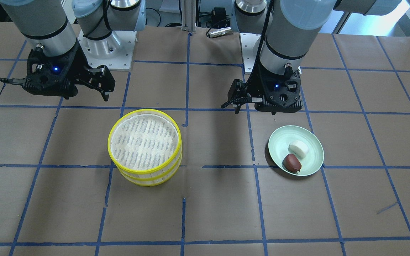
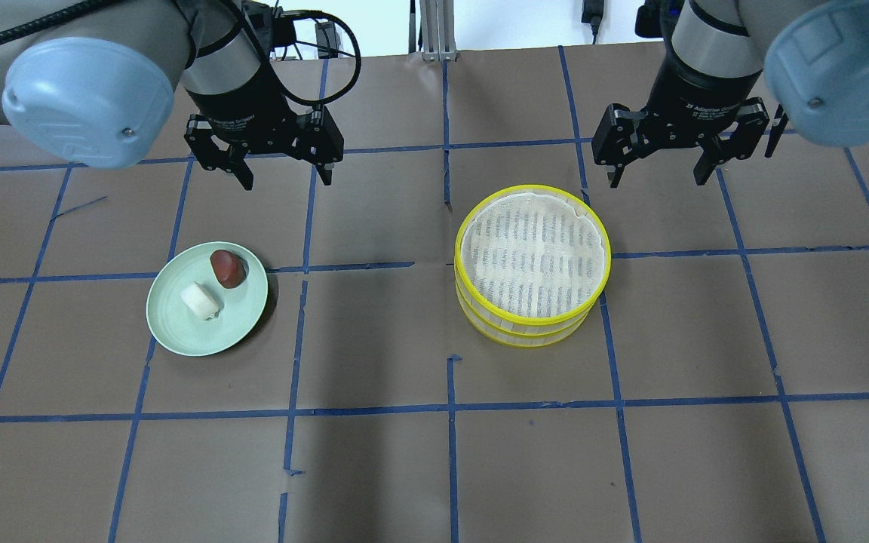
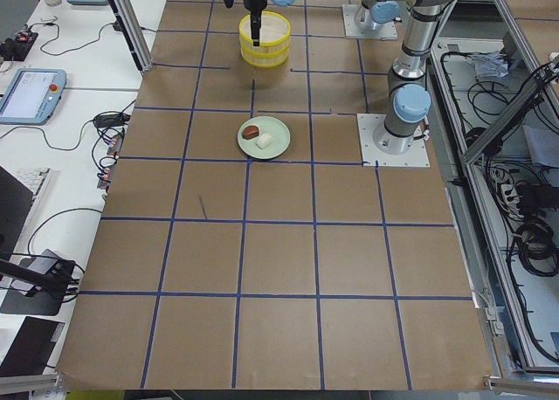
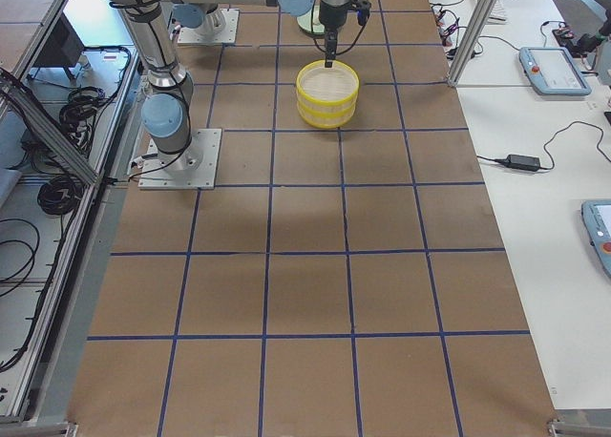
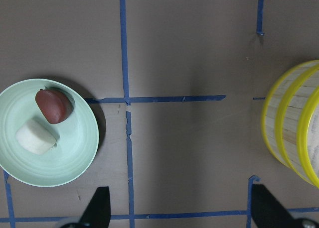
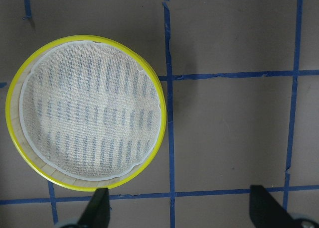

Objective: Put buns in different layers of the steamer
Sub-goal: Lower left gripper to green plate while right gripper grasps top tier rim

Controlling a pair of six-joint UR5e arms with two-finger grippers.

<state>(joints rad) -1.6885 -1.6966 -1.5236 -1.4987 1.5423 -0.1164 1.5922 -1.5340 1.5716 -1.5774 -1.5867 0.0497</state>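
The steamer trays sit stacked, hiding the lower floor. The white bun and reddish-brown bun share the green plate, well apart from that stack. The left pincer and right pincer hang spread, empty.

Upper layer covers lower layer floor; left wrist view crops both.

The overhead camera looks forward and down across the table; the front-facing one looks steeply down from the opposite side. Both share the steamer layers and green plate. Two distant side cameras look along the table from either end. Wrist cameras look straight down, close.
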